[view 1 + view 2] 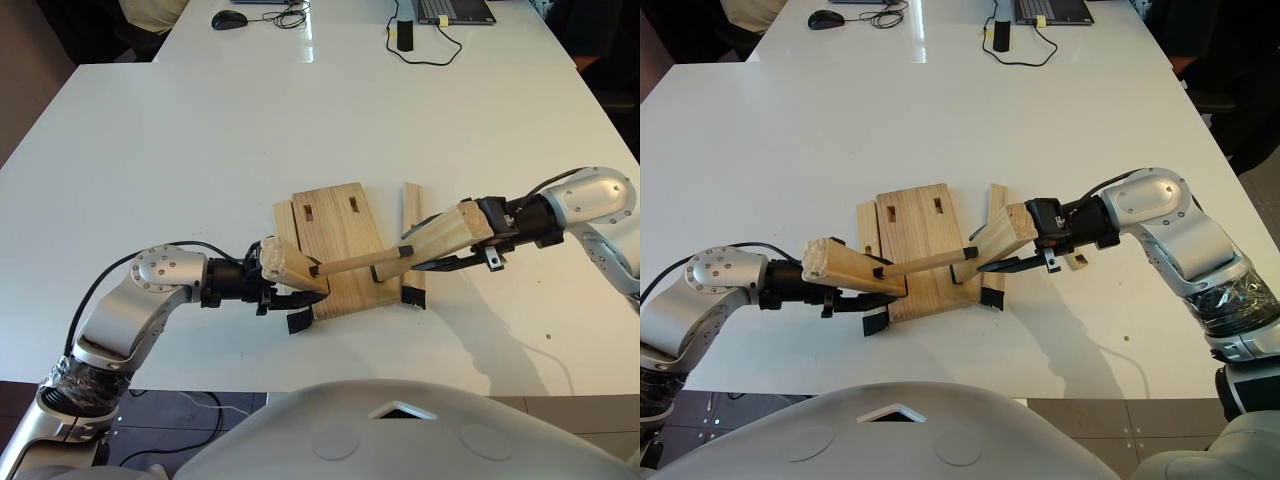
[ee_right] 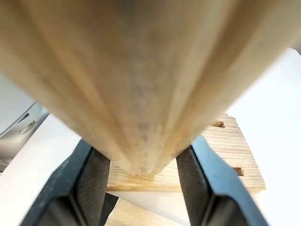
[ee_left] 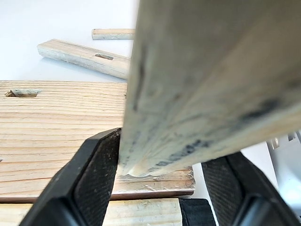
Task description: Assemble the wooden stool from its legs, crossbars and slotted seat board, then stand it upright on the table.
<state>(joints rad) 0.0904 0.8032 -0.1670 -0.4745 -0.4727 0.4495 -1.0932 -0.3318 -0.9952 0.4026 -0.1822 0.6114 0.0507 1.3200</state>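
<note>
While you look down over the arms, the left hand (image 1: pixel 300 300) sits nearest you, its fingers (image 3: pixel 96 179) clamped on either side of the left leg (image 1: pixel 290 265) and pressing the wood from both sides. From that leg the crossbar (image 1: pixel 355 264) runs up and to the right, and its far end meets the right leg (image 1: pixel 450 232). You cannot tell how deep either end sits. The right hand (image 1: pixel 440 265) grips the right leg the same way, its fingers (image 2: pixel 94 181) tight against the wood. The two legs and the crossbar stand as one piece, tilted, with the legs' lower ends on the seat board (image 1: pixel 335 225), which lies flat on the tabletop (image 1: pixel 200 150) with two slots (image 1: pixel 310 211) showing near its far edge. The left spare leg (image 1: pixel 284 222) lies just beside the board's left edge, and the right spare leg (image 1: pixel 411 205) lies just beside its right edge. Well beyond them, at the far end, you see a mouse (image 1: pixel 229 19), a small black box (image 1: pixel 403 35) with a cable, and a laptop (image 1: pixel 455 10).
</note>
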